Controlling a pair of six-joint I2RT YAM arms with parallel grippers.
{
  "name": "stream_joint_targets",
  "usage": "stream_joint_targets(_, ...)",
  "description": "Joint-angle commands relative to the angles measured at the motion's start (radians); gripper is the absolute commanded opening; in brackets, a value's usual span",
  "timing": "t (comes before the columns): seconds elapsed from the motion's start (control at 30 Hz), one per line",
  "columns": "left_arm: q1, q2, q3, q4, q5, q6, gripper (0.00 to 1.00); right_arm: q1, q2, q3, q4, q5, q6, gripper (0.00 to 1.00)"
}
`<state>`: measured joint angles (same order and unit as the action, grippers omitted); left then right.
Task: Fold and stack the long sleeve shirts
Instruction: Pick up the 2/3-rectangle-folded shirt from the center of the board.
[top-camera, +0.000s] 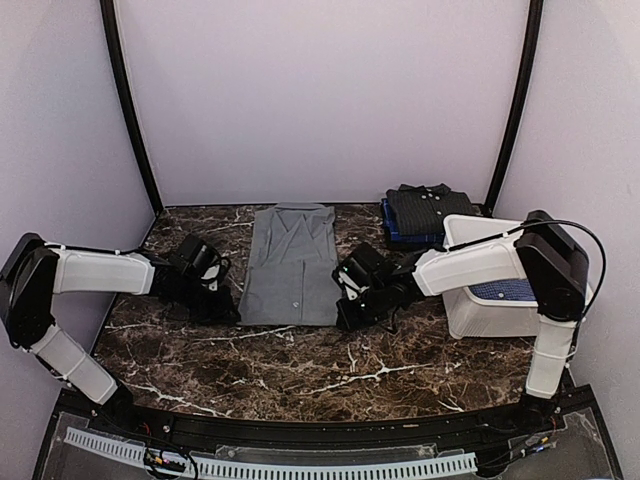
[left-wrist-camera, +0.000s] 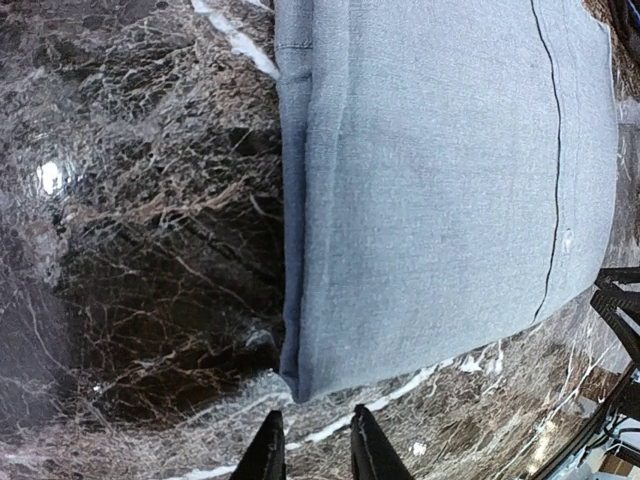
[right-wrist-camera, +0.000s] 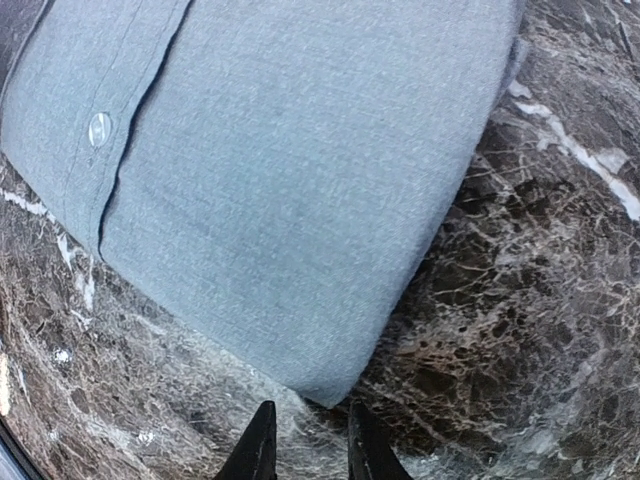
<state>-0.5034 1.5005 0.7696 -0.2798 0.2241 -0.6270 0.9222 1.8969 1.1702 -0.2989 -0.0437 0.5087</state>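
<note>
Rear overhead camera overlooks the table (top-camera: 300, 370); close wrist cameras share the grey shirt (top-camera: 292, 265).

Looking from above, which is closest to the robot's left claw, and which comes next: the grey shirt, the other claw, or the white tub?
From the left gripper:
1. grey shirt, just to its right.
2. right gripper, at the shirt's other side.
3. white tub, far right.

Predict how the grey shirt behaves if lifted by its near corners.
Probably floppy: the grey shirt is thin flat cloth, so its middle would likely sag. Its folded sides may fall open. It might slide on the glossy table.
</note>
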Motion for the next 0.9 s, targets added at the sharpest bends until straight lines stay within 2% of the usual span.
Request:
stream_joint_targets(0.0,-0.009,-0.016,0.009,0.002,0.006,0.021,0.22,0.020,0.008,0.017,0.014,0.021,-0.023,0.22)
stream_joint_targets(0.87,-0.035,0.102,0.044,0.010,-0.052,0.026,0.22,0.024,0.053,0.020,0.021,0.041,-0.025,0.20)
